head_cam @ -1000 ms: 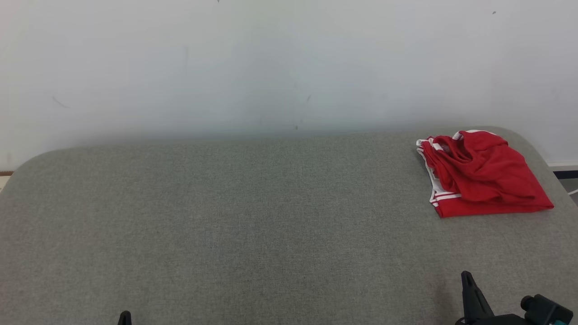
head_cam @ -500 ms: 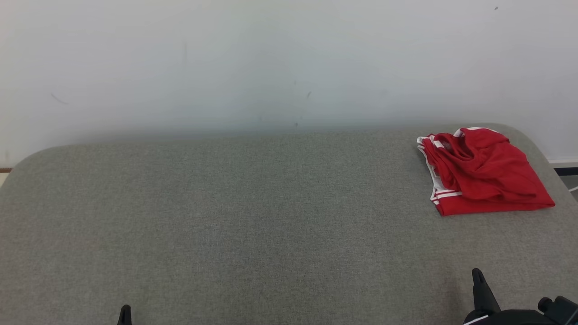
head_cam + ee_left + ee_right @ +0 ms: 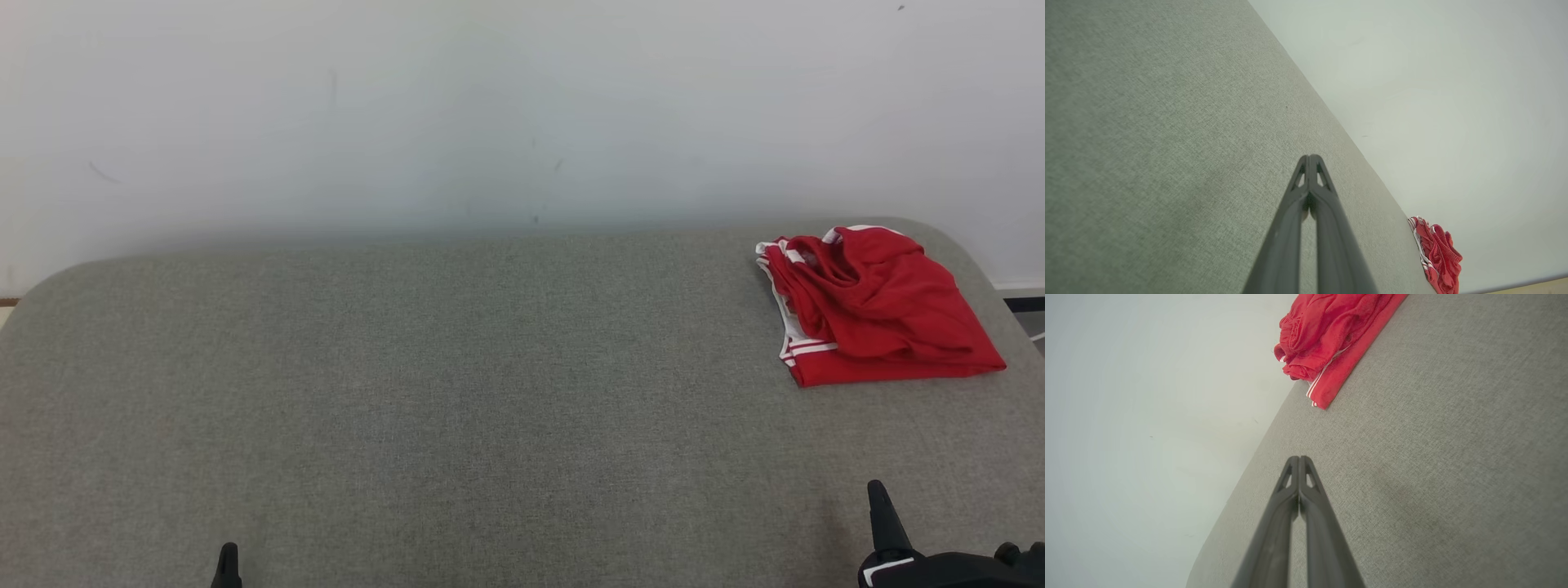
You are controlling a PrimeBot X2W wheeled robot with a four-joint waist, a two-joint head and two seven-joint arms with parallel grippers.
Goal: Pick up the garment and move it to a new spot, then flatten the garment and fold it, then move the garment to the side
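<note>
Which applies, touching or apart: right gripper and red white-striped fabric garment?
Apart. Head view shows bare grey fabric surface between right gripper and red garment.

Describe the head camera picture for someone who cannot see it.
A red garment with white trim lies bunched at the far right of a grey fabric surface, before a pale wall. The closed tips of the left gripper and right gripper poke up from the bottom edge, both well short of the garment.

A grey fabric-covered table (image 3: 457, 392) bears a loosely folded red garment (image 3: 878, 306) near its far right corner
</note>
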